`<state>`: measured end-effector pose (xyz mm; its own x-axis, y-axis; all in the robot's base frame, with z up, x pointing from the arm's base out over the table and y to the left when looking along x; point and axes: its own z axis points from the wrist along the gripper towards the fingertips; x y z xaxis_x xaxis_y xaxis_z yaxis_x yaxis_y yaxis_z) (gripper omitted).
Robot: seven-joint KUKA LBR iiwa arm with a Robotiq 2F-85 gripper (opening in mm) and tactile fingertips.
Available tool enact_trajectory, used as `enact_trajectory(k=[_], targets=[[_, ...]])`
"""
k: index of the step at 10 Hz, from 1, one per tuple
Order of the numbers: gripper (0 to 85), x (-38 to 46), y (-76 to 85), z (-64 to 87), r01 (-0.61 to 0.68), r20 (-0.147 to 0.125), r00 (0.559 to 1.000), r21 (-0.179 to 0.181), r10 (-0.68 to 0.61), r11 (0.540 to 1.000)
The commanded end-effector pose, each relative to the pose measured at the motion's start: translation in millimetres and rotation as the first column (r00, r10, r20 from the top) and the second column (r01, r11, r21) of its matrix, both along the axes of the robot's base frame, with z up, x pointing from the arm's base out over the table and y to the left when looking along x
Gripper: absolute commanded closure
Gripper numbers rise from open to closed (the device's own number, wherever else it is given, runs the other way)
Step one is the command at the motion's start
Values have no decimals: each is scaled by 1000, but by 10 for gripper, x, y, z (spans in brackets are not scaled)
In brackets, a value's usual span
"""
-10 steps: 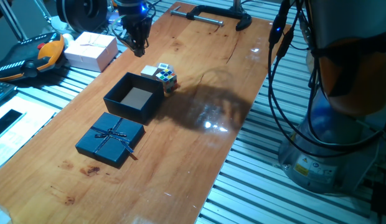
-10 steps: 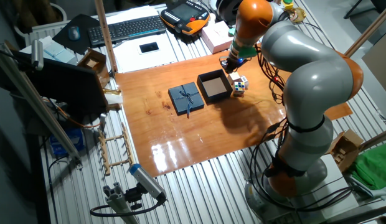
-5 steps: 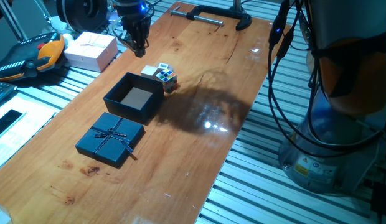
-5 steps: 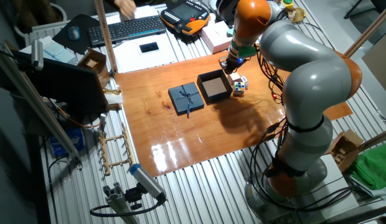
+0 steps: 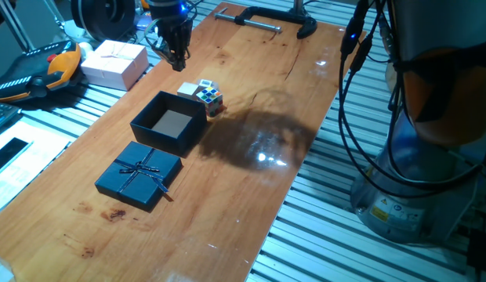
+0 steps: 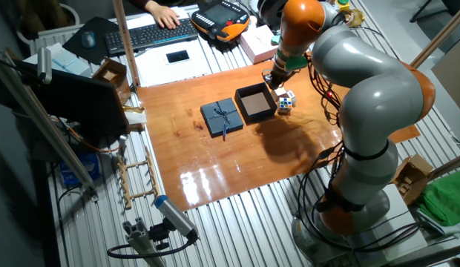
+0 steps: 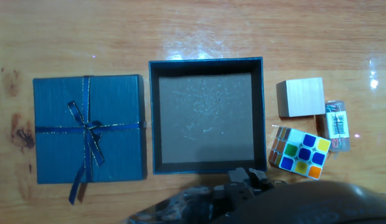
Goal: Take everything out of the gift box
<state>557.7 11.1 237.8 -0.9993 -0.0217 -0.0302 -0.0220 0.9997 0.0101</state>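
Looking across the last second, we see almost nothing on the table shift: the dark navy square gift box (image 5: 168, 124), its matching lid with the thin ribbon bow (image 5: 139, 175), the plain cream wooden block (image 7: 300, 97) and the multicoloured puzzle cube (image 7: 299, 152) all lie where they did, and only the gripper (image 5: 176, 56) has drifted slightly higher and away, hanging over the far edge of the wooden table (image 5: 251, 157) beyond the box. We read that as a small drift with no piece yet set down in the box, which would mean the job is not finished. The hand view looks straight down into the open box and shows only its bare brown floor, nothing left inside. The block sits on the table just beside the box's outer wall, and the puzzle cube lies just beside the block, close to the same wall; a small clear packet with a label (image 7: 336, 124) lies next to them. The lid rests flat, bow upward, on the opposite side of the box, close to it but apart. Of the fingers we can say they hold nothing, and that they are pressed together, though both fixed views show them small and dark. A pale pink box (image 5: 114, 63) stands off the table, untouched.
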Motion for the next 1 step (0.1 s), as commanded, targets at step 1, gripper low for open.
enact_trajectory(k=[1], targets=[[840, 2, -5, 0, 0, 1, 1000, 0, 0, 1000]])
